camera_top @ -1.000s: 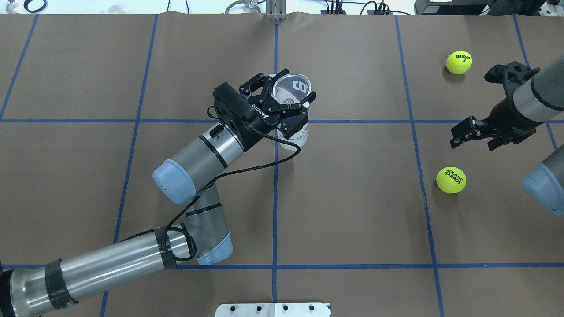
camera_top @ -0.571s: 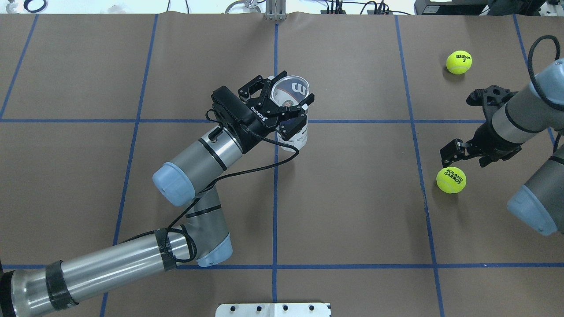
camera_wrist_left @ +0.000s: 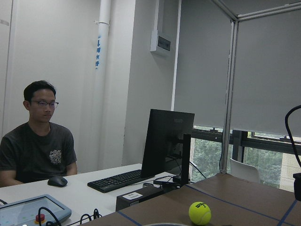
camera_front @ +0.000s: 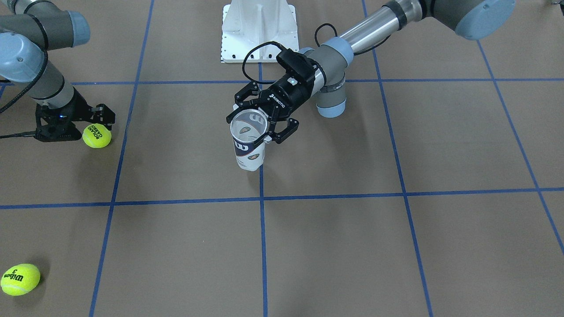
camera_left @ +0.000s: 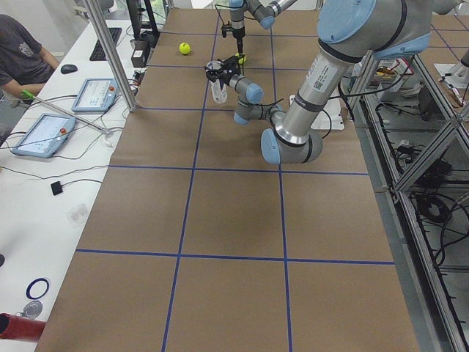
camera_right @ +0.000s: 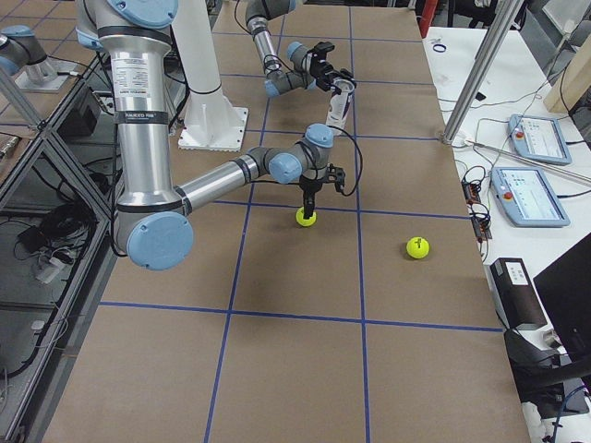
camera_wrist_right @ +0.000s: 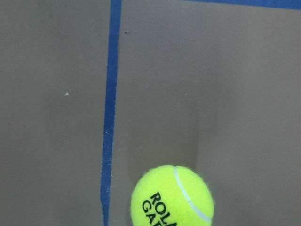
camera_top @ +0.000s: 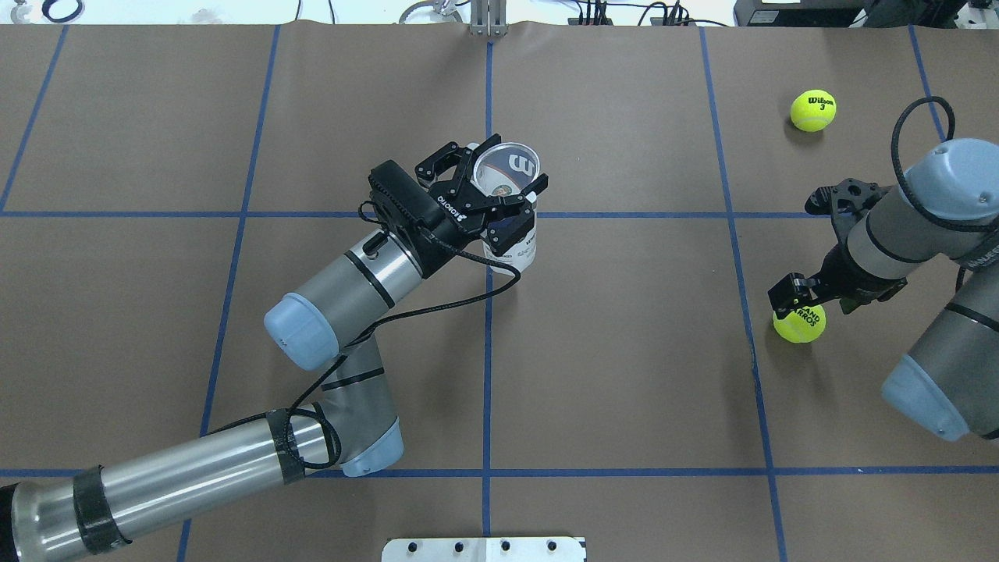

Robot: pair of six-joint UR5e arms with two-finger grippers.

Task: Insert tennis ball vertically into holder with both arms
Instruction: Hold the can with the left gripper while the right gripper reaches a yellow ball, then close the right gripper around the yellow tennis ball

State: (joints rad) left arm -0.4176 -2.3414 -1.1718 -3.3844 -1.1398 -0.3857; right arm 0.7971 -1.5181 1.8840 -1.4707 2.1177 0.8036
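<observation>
Holder (camera_top: 517, 248), a clear plastic cylindrical tube with a navy-and-white label and a white "W" logo, is close to the middle of the brown table (camera_top: 624, 351), which is marked with blue tape lines. It is about upright with its open mouth up, beside a crossing of two tape lines. I cannot tell if its bottom touches the table. The grey-and-silver left arm (camera_top: 195, 468) comes in from the lower left of the overhead view. Its black left gripper (camera_top: 515, 165) is clenched on the holder near the rim, with one finger on each side of the tube.

Further to the right, well apart from the holder, a yellow-green tennis ball printed "ROLAND GARROS" (camera_top: 798, 328) lies on the table just right of a tape line. The black right gripper (camera_top: 812, 303) on the grey right arm (camera_top: 913, 234) points down just above this ball with its jaws spread, and it grasps nothing. I cannot tell if it touches the ball. In the right wrist view the ball sits at the bottom edge.

A second yellow-green tennis ball printed "Wilson 3" (camera_top: 812, 110) lies nearer the table's far edge, well apart from the first ball.

In the left wrist view, a man in a dark T-shirt (camera_wrist_left: 40, 141) sits at a white desk, and a black monitor (camera_wrist_left: 167, 141) stands to his right.
</observation>
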